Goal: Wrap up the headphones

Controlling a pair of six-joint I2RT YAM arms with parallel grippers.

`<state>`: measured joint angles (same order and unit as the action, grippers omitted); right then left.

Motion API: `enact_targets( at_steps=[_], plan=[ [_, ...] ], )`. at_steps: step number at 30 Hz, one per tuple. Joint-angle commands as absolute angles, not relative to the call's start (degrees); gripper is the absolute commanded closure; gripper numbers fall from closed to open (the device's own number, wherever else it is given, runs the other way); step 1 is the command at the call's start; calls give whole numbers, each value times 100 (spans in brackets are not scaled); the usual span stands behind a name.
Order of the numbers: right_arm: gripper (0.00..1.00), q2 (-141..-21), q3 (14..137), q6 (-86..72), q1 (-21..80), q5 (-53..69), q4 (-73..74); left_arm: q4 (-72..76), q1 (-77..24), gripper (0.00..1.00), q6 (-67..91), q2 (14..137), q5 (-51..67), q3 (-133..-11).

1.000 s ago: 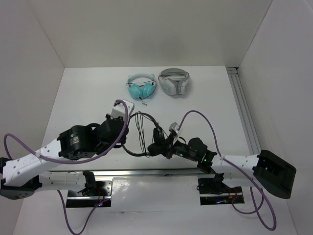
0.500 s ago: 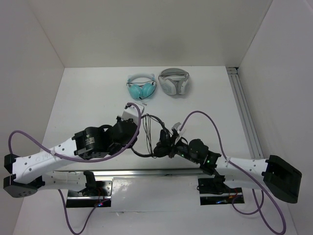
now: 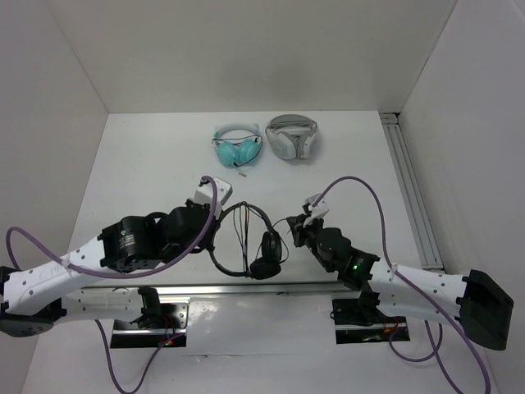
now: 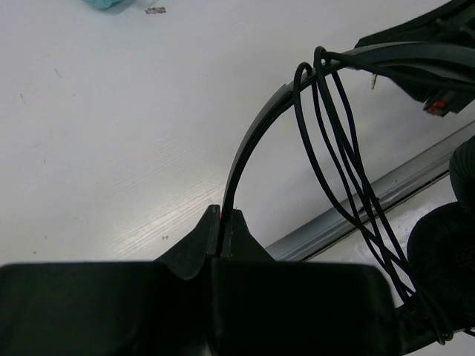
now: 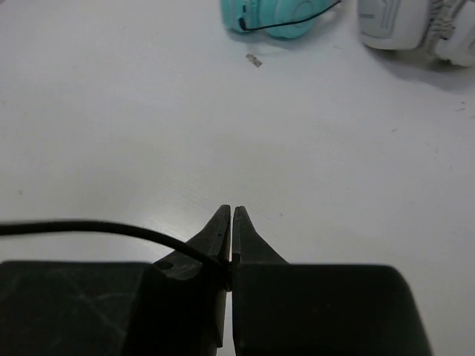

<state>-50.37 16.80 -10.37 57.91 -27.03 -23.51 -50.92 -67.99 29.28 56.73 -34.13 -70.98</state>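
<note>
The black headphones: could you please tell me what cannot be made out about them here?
- Left wrist view: the ear pad is cut off by the right edge.
- Right wrist view: the cable leaves the left edge; its far end is unseen.
- Top view: the cable's loops are too thin to count.

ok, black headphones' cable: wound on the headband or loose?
Partly wound: the cable loops several times over the headband; its tail runs into the shut right pincer.
</note>
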Motion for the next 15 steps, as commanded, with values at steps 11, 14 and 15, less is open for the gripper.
enact_targets(
  at_steps=[11,14,15],
  plan=[
    [100,-4044,2996,-906,5739,-3112,-1082,-5695,-6820,100,3313,5475,-3893,-7014],
    [100,-4147,3750,-853,5739,-2464,-643,-5634,-6820,100,3366,5528,-3833,-6848],
    [100,-4244,3944,-853,5739,-2330,-537,-5564,-6820,100,3366,5528,-3780,-6794]
  ],
)
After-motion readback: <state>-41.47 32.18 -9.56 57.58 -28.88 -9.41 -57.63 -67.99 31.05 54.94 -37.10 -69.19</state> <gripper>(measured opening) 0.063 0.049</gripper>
